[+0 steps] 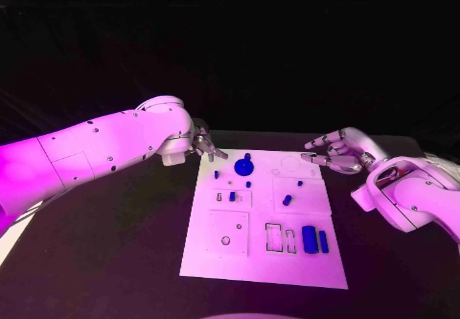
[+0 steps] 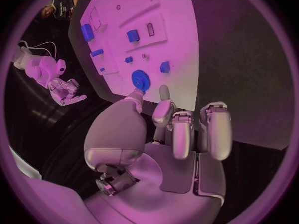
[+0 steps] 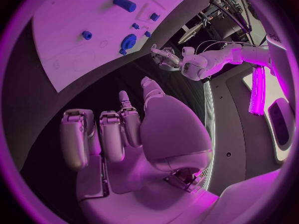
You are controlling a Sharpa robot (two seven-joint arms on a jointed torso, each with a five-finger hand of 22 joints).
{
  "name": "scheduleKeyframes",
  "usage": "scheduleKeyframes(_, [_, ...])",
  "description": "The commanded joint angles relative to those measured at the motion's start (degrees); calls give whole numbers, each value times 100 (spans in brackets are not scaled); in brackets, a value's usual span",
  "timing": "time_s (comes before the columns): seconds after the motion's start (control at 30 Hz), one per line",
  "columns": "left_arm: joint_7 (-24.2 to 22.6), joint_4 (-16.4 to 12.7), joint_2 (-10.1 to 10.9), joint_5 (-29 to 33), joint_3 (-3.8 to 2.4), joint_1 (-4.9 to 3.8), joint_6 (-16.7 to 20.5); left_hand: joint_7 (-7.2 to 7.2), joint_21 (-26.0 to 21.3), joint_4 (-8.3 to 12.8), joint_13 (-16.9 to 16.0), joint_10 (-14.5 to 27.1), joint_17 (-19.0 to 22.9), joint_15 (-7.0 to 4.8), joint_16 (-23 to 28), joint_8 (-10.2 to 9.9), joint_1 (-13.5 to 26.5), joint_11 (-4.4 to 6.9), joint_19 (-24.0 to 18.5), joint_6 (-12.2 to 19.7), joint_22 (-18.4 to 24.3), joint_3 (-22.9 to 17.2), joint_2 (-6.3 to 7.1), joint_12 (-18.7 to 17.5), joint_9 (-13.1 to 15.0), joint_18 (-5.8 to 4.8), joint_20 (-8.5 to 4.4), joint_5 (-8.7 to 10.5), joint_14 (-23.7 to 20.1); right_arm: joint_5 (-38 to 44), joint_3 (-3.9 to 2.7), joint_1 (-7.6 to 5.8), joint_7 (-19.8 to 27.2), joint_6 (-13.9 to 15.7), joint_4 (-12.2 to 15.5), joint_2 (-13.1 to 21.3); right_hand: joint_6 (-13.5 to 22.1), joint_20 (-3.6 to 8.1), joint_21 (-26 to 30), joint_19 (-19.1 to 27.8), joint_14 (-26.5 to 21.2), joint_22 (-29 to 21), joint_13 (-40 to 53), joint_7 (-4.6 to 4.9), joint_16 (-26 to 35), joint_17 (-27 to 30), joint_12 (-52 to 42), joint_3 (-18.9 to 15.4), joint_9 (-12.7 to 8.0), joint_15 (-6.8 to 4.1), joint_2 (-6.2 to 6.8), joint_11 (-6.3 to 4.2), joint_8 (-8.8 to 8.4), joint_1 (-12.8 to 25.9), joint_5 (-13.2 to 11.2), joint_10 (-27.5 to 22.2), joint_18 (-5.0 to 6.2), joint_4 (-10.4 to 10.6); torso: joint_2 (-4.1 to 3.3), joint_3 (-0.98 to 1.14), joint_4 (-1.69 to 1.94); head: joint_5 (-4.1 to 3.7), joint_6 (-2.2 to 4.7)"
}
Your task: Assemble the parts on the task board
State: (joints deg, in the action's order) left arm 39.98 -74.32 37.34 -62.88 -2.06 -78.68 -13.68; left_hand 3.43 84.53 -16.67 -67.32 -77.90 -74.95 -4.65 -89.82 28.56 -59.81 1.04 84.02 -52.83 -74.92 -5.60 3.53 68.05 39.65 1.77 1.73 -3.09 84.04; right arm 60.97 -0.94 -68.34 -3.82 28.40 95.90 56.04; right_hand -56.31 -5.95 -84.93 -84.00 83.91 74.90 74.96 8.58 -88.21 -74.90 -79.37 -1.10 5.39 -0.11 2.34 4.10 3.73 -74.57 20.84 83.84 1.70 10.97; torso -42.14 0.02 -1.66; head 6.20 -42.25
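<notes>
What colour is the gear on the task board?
Blue; the gear shows best in the left wrist view.

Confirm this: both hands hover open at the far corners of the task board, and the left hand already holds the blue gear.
Not quite. The left hand holds nothing; the blue gear lies on the task board just beyond its fingers, as the left wrist view shows. The rest stands: the right hand is open too, at the other far corner.
</notes>
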Motion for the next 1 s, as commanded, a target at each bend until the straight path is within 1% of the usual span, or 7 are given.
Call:
scheduleKeyframes(0.03, [276,209,-126,-59,30,-10,-466,-18,11,0,-11,-20,-1505,51,-18,-8,-56,-23,228,-73,-920,38,-20,11,-19,-2,47,-21,596,72,-1,6,22,-69,0,-12,-28,21,18,-17,515,557,796,4,18,-1123,13,-48,6,-32,-20,-39,31,-44,39,36,55,0,-4,-4,-3,-6,-4])
scheduleKeyframes(0.2, [241,524,-314,-72,112,-8,-611,-27,17,-2,-20,-28,-1505,47,-18,0,-67,-16,234,-117,-929,58,-43,23,-35,-4,47,-18,596,74,-1,7,24,-68,-7,-18,-29,21,18,-17,515,557,796,4,18,-1124,12,-48,6,-32,-21,-39,31,-44,40,37,55,1,-6,1,-2,-11,-13])
scheduleKeyframes(0.33, [217,704,-434,-81,148,-1,-705,-40,33,2,-40,-44,-1505,41,-18,17,-87,-6,246,-164,-948,78,-64,46,-43,-9,44,-17,596,75,-1,7,26,-68,-6,-26,-29,21,18,-17,515,557,796,4,18,-1124,12,-48,6,-32,-21,-39,31,-44,40,37,55,1,-4,0,-6,-5,-20])
scheduleKeyframes(0.47, [206,822,-510,-112,164,7,-781,-47,49,4,-51,-53,-1505,37,-18,25,-101,-1,257,-185,-965,87,-72,59,-46,-14,42,-17,596,79,-2,7,27,-67,-6,-29,-30,21,20,-15,515,554,797,3,18,-1124,11,-48,7,-32,-25,-40,31,-49,44,38,56,1,-1,1,-8,7,-28])
scheduleKeyframes(0.63, [176,897,-569,-124,174,16,-818,-47,53,4,-60,-59,-1505,37,-18,26,-102,0,260,-188,-970,89,-73,69,-46,-15,42,-17,596,81,-2,7,28,-66,-4,-31,-30,21,20,-15,515,554,797,3,18,-1124,11,-48,7,-33,-26,-40,31,-49,45,38,56,1,1,1,3,2,-30])
scheduleKeyframes(0.8, [158,905,-597,-87,180,24,-848,-52,63,2,-68,-66,-1505,33,-18,31,-108,4,267,-201,-982,95,-86,78,-49,-18,39,-17,596,82,-2,7,30,-68,-7,-40,-30,21,20,-15,515,554,797,3,18,-1124,11,-48,7,-33,-26,-40,31,-49,45,38,56,1,9,5,0,10,-36])
scheduleKeyframes(1.0, [178,882,-604,6,189,28,-941,-64,75,11,-79,-80,-1505,25,-18,41,-147,14,276,-229,-996,105,-118,94,-56,-22,33,-19,596,82,-2,7,29,-69,-8,-43,-30,21,20,-15,515,554,797,3,18,-1124,11,-48,7,-33,-26,-40,31,-49,45,38,56,1,9,3,3,15,-35])
